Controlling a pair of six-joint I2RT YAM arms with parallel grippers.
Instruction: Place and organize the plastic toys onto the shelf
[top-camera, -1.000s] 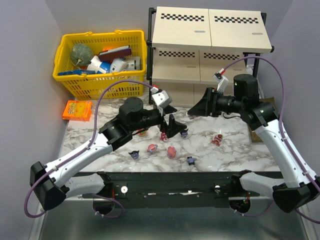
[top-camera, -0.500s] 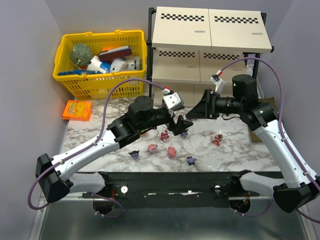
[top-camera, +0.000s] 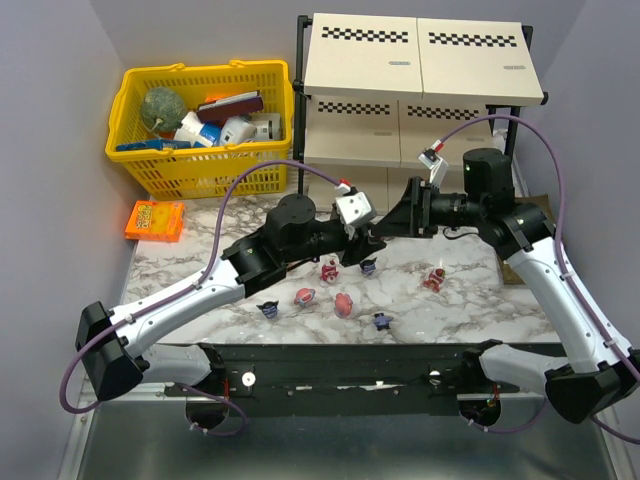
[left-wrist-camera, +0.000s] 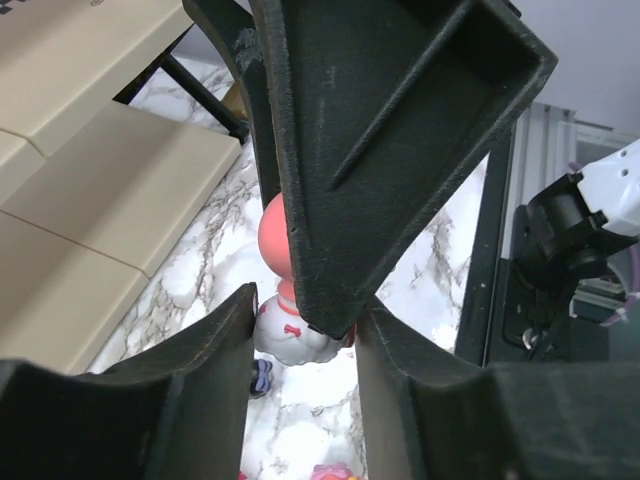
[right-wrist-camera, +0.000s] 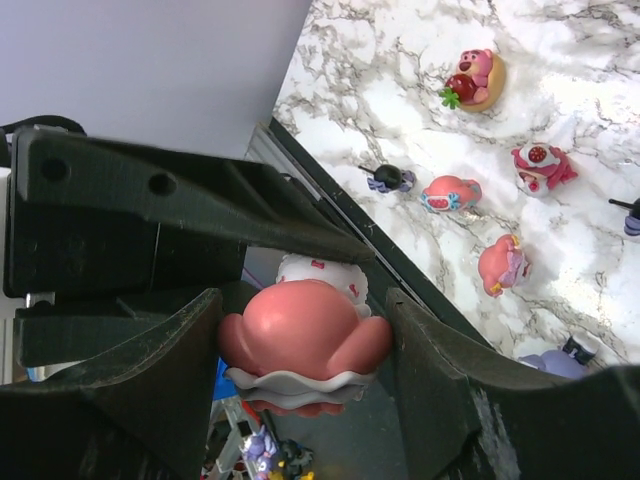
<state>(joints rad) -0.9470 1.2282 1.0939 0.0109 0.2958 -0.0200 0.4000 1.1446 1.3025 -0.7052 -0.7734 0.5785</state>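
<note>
A pink-and-white toy hangs in mid-air between both grippers, above the marble table. My right gripper is shut on its round pink head. My left gripper has narrowed round the toy's white skirt; its left finger touches the skirt, and the right finger's contact is hidden behind the right gripper's finger. In the top view the left gripper and the right gripper meet tip to tip in front of the shelf. Several more plastic toys lie scattered on the table below.
A yellow basket of larger items stands at the back left, with an orange packet in front of it. The shelf's black posts rise just behind the grippers. A red-pink toy lies under the right arm.
My left arm has swung right to meet the right gripper, and its jaws have closed from wide open to narrow round the toy. The right gripper has barely moved.
</note>
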